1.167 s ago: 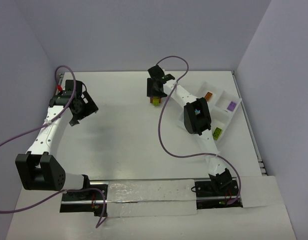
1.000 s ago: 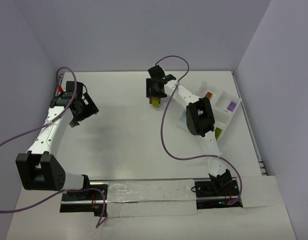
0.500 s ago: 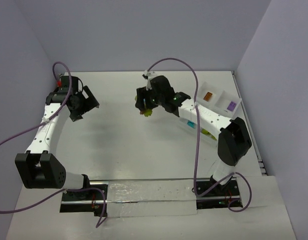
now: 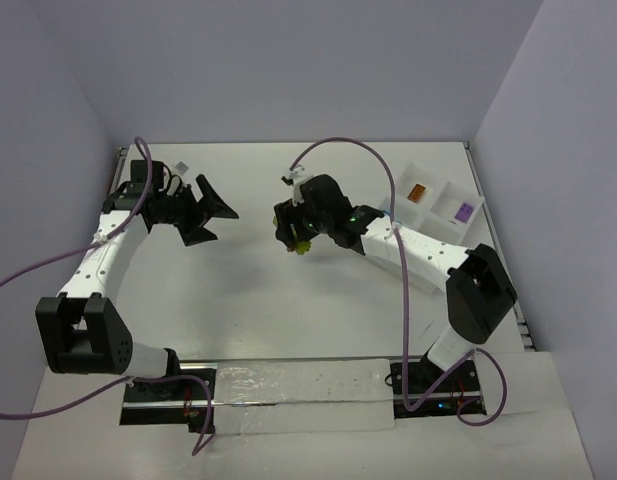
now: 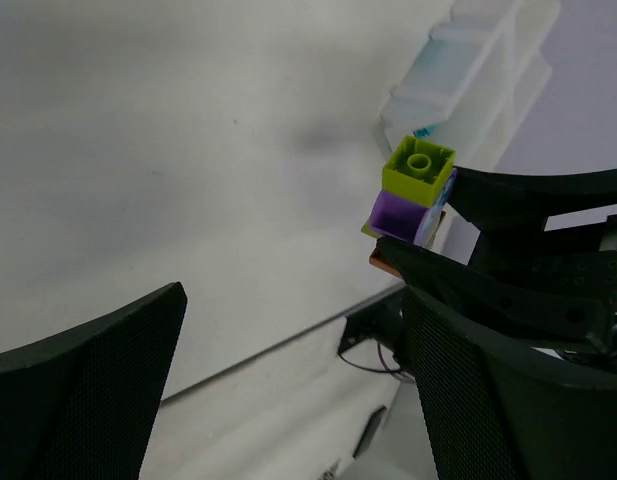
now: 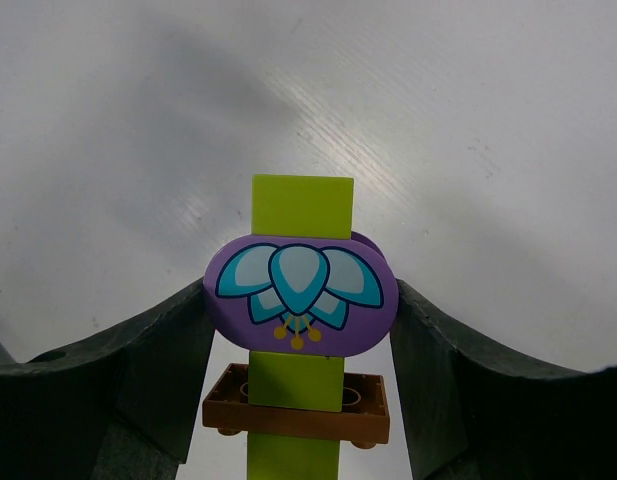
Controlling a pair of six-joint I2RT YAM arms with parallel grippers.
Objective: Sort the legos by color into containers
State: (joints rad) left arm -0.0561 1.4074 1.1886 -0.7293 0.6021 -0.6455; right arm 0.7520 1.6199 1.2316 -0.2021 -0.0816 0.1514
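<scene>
A clump of legos (image 6: 298, 295) hangs above the table with my right gripper (image 6: 300, 345) shut on it: a purple oval piece with a cyan flower, lime green bricks (image 6: 301, 205) and an orange plate (image 6: 296, 405). In the top view this gripper (image 4: 294, 238) is left of the table's middle. My left gripper (image 4: 220, 224) stands open, pointing right at the clump and a short way from it. Its wrist view shows the clump (image 5: 416, 175) between the right gripper's black fingers (image 5: 528, 192). The containers are a white divided tray (image 4: 435, 180) at the right, partly hidden by the right arm.
An orange brick (image 4: 416, 194) and a purple brick (image 4: 465, 211) lie in separate tray compartments. Purple cables loop over both arms. The tray (image 5: 468, 60) shows beyond the clump in the left wrist view. Walls close the table at the back and sides.
The right arm has swung left and toward the middle, carrying the clump away from the tray. The left gripper has turned and moved right toward the clump.
</scene>
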